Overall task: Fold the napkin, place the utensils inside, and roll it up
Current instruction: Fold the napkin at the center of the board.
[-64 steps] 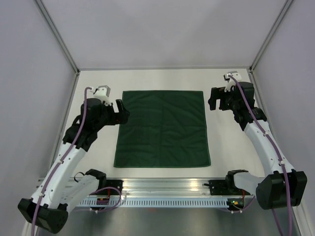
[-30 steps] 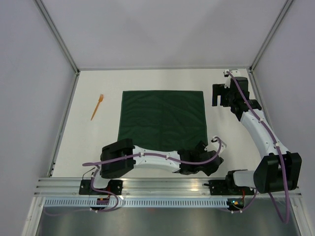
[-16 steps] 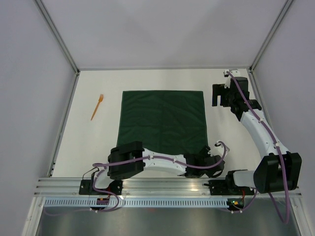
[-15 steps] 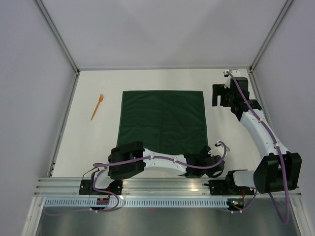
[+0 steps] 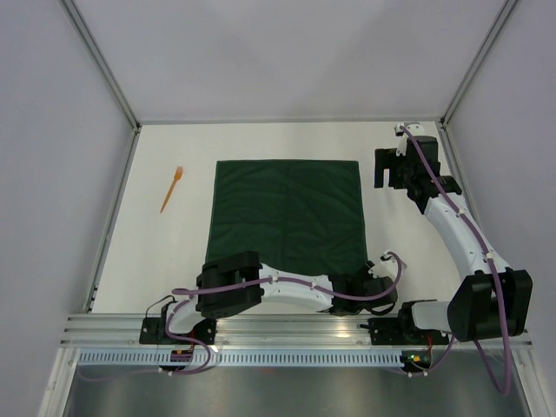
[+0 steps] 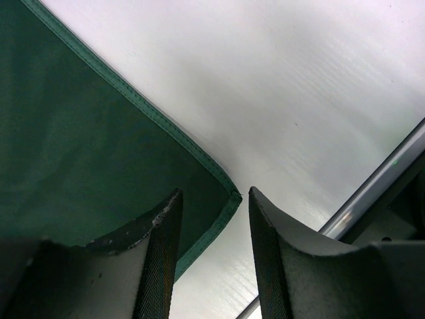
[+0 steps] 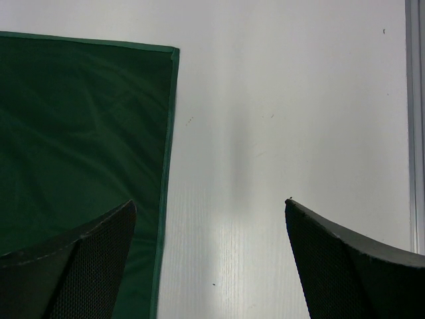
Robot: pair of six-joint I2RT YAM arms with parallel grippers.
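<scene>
The dark green napkin (image 5: 287,217) lies flat and unfolded in the middle of the table. My left arm reaches across the near edge, and my left gripper (image 5: 368,287) sits at the napkin's near right corner. In the left wrist view the jaws of my left gripper (image 6: 215,191) stand a little apart, with the hemmed napkin corner (image 6: 229,197) between the fingertips, not pinched. My right gripper (image 5: 383,169) hovers beside the napkin's far right corner. In the right wrist view my right gripper (image 7: 210,202) is wide open and empty over bare table, just right of the napkin's hem (image 7: 166,153).
An orange plastic fork (image 5: 171,188) lies on the table left of the napkin. A metal rail (image 6: 375,189) runs along the near edge, close to my left gripper. Another rail (image 7: 415,133) borders the table on the right. Grey walls enclose the table.
My left arm swung from the napkin's far left side across to its near right corner, uncovering the orange fork, then settled lower at that corner. My right gripper barely moved.
</scene>
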